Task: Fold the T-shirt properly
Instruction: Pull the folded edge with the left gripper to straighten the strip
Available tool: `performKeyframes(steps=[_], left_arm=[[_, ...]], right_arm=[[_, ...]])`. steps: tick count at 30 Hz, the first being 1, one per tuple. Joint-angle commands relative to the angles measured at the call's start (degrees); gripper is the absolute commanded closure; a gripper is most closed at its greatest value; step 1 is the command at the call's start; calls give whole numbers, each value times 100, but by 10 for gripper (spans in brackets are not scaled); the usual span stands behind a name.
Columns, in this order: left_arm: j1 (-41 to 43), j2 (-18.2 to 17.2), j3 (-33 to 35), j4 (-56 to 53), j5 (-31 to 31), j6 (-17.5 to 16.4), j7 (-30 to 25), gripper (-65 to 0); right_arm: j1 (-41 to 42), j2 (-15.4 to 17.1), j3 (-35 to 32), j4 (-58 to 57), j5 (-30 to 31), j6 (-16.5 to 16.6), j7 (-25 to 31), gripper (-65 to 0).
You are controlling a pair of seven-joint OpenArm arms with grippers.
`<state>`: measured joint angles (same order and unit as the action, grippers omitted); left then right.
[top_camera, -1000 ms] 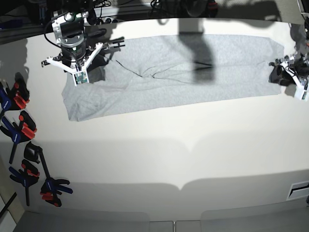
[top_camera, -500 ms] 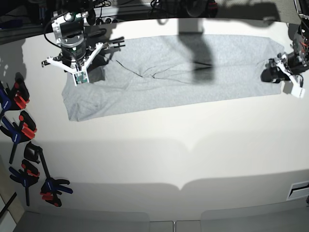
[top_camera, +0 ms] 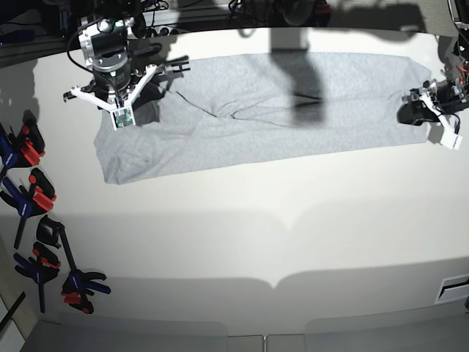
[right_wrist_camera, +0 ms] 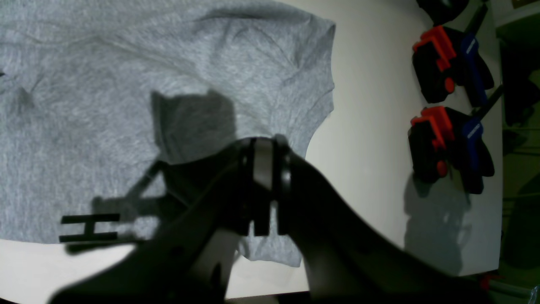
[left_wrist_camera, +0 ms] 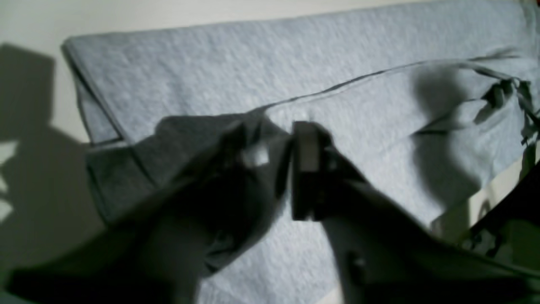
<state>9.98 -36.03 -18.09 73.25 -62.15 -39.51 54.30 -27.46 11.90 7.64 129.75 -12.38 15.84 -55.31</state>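
Note:
The light grey T-shirt (top_camera: pixel 278 110) lies as a long folded band across the back of the table. Black block lettering (right_wrist_camera: pixel 88 228) peeks out at its far edge. In the base view my right gripper (top_camera: pixel 117 110) is over the shirt's left end. The right wrist view shows that gripper (right_wrist_camera: pixel 263 185) shut, with a thin strip of the cloth (right_wrist_camera: pixel 126 84) between its pads. At the shirt's right end, my left gripper (top_camera: pixel 414 114) reaches onto the shirt. The left wrist view shows this gripper (left_wrist_camera: pixel 280 147) closed on a raised fold of fabric (left_wrist_camera: pixel 202 177).
Several red, blue and black clamps (top_camera: pixel 29 198) lie along the table's left edge; two of these clamps (right_wrist_camera: pixel 447 105) also show in the right wrist view. Cables and equipment (top_camera: pixel 146 22) sit behind the table's far edge.
My left gripper has moved left from the table's right edge onto the shirt's right end, and its jaws have closed on the cloth. The right arm has stayed put.

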Motion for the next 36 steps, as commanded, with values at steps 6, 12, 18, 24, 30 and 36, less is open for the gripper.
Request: performKeyframes(steps=[6, 12, 18, 24, 30, 36], left_arm=[[-4, -151, -68, 118, -691, -49, 74, 0], [544, -271, -68, 612, -1491, -49, 1335, 0], [1231, -468, -68, 903, -1742, -49, 1486, 0], [1370, -514, -68, 901, -1180, -49, 1274, 0], [1370, -514, -72, 901, 522, -49, 96, 0], [1370, -514, -72, 903, 791, -49, -127, 0]], right_arm=[[13, 33, 24, 114, -92, 20, 72, 0], [13, 33, 24, 114, -90, 20, 42, 0], [13, 31, 24, 114, -90, 20, 42, 0], [13, 35, 26, 114, -92, 20, 44, 0], [13, 205, 98, 111, -376, -68, 42, 0], [13, 367, 588, 111, -20, -90, -22, 0]])
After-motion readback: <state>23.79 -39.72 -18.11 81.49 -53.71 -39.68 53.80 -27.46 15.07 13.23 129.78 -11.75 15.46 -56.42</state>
